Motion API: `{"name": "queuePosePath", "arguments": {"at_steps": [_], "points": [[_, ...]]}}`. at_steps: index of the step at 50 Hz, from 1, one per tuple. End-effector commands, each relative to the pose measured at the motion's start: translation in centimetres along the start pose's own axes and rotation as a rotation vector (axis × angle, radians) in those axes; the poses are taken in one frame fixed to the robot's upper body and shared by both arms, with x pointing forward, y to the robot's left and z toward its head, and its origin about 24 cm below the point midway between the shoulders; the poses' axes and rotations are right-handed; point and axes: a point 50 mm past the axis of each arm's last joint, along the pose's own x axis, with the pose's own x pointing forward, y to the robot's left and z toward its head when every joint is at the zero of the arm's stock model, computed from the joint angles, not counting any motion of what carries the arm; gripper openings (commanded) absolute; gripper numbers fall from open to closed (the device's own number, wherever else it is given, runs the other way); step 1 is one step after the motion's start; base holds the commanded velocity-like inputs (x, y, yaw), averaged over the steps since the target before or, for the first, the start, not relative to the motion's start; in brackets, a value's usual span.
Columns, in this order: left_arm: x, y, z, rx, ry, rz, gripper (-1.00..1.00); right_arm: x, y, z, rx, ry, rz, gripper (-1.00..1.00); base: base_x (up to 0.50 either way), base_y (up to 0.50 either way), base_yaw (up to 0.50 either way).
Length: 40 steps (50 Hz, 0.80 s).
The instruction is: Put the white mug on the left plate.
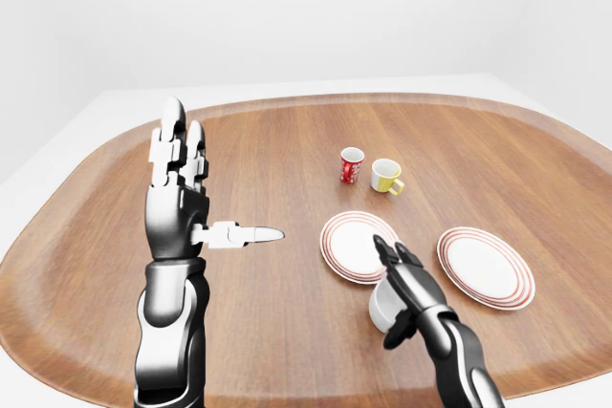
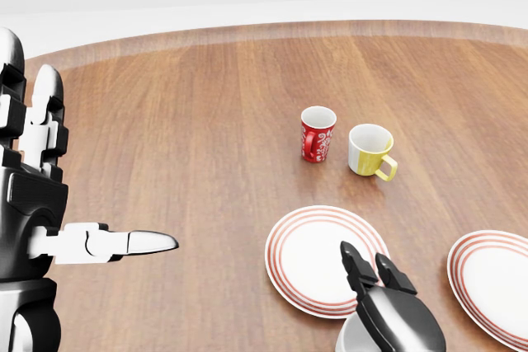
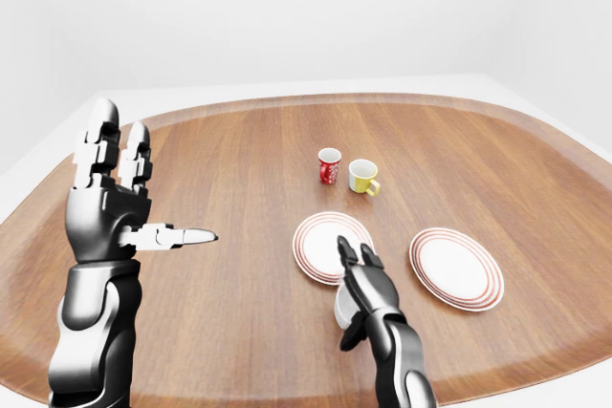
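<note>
My left hand [image 1: 179, 200] is raised upright on a vertical forearm, its two long fingers [image 1: 173, 131] extended straight up and the thumb [image 1: 242, 234] pointing sideways toward my right; it grips nothing. My right hand [image 1: 400, 284] is lower, forearm angled upward, fingers [image 2: 356, 265] pointing away from me, thumb curled beneath.

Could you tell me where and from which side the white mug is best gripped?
Grip the white mug round its body, from its right in the left-eye view, where the right hand already stands. It sits upright just below the left plate; no handle shows, so the rounded wall seems safest.
</note>
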Motion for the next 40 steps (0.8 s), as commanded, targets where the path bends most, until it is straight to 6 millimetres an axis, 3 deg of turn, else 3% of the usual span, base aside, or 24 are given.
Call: {"name": "queuePosePath", "arguments": {"at_steps": [1, 40], "points": [[0.0, 0.0, 0.0, 0.000, 0.000, 0.000, 1.00, 0.3, 0.1, -0.4, -0.001, 0.014, 0.004, 1.00, 0.00, 0.00, 0.00], [0.0, 0.0, 0.1, -0.001, -0.005, 0.003, 1.00, 1.0, 2.3, -2.8, -0.047, 0.109, 0.064, 1.00, 0.00, 0.00, 0.00]]}}
